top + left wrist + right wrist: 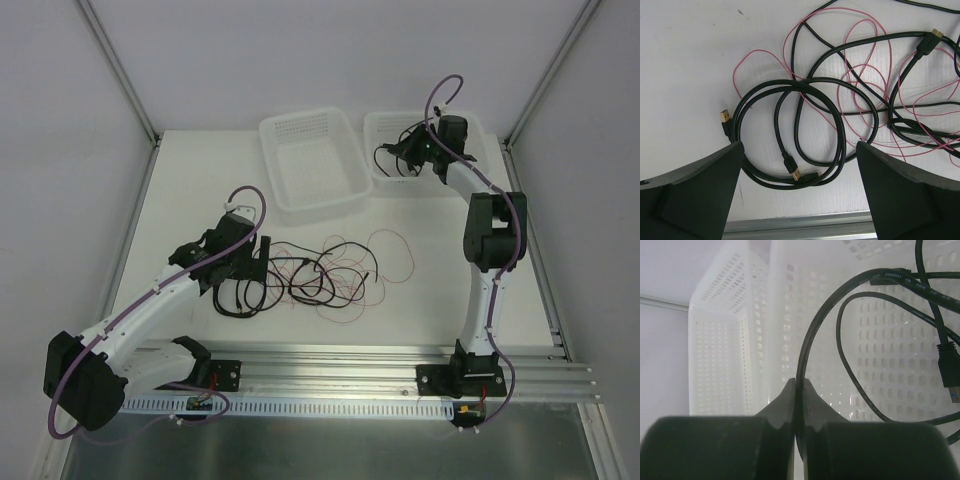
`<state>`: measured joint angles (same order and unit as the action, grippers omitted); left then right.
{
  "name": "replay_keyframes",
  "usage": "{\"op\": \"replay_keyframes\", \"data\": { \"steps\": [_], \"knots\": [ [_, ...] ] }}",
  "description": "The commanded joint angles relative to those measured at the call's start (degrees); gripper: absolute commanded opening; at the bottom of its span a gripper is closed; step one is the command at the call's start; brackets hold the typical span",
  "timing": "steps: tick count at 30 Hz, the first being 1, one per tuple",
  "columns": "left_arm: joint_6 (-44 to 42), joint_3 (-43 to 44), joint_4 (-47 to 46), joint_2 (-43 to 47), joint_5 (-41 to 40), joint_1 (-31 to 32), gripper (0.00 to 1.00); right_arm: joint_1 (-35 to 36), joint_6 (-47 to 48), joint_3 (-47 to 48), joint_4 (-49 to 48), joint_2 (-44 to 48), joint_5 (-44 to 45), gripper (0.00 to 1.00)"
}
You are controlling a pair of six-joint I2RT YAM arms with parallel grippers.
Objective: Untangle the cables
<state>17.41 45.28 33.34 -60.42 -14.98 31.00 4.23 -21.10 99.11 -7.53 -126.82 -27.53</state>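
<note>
A tangle of black cables (310, 280) and thin red wires (385, 250) lies on the white table in front of the arms. In the left wrist view the coiled black cable (805, 135) with gold plug ends lies among the red wires (860, 75). My left gripper (255, 262) hovers open over the tangle's left side, its fingers (700, 195) wide apart and empty. My right gripper (408, 150) is over the right white basket (480, 130), shut on a black cable (812, 340) that loops into the basket.
A second white basket (310, 160) stands at the back centre, left of the other one. An aluminium rail (340, 365) runs along the near table edge. Frame posts stand at the back corners.
</note>
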Motion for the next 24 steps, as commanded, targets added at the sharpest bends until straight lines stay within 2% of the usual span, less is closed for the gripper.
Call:
{"op": "replay_keyframes", "data": {
  "steps": [1, 7, 10, 12, 13, 15, 18, 24],
  "knots": [
    [0.96, 0.95, 0.58, 0.31, 0.92, -0.59, 0.96, 0.17, -4.73, -1.63, -4.43, 1.05, -2.01, 0.02],
    [0.96, 0.87, 0.5, 0.48, 1.01, -0.51, 0.96, -0.98, -7.02, -4.45, 0.22, 2.54, 5.11, 0.15],
    [0.87, 0.87, 0.58, 0.66, 1.01, -0.59, 0.96, -1.42, -6.32, -4.72, 2.42, 3.68, 6.78, 0.33],
    [0.96, 0.87, 0.5, 1.01, 1.01, -0.51, 0.96, -1.59, -4.75, -3.75, 4.62, 4.48, 6.61, 0.39],
    [0.96, 0.87, 0.58, 1.1, 1.01, -0.59, 0.96, -1.59, -2.3, -2.88, 6.54, 5.44, 7.13, 0.46],
    [1.05, 0.87, 0.5, 1.27, 1.01, -0.51, 0.96, -1.51, -0.09, -1.03, 11.73, 6.85, 8.89, 0.52],
    [1.05, 0.95, 0.5, 1.8, 1.18, -0.59, 0.96, -1.59, 3.52, -0.41, 17.01, 11.15, 12.23, 0.66],
    [1.49, 0.87, 0.49, 2.68, 1.71, -0.51, 0.96, -0.36, 10.9, -2.95, 26.24, 21.87, 18.29, 0.77]
  ]
}}
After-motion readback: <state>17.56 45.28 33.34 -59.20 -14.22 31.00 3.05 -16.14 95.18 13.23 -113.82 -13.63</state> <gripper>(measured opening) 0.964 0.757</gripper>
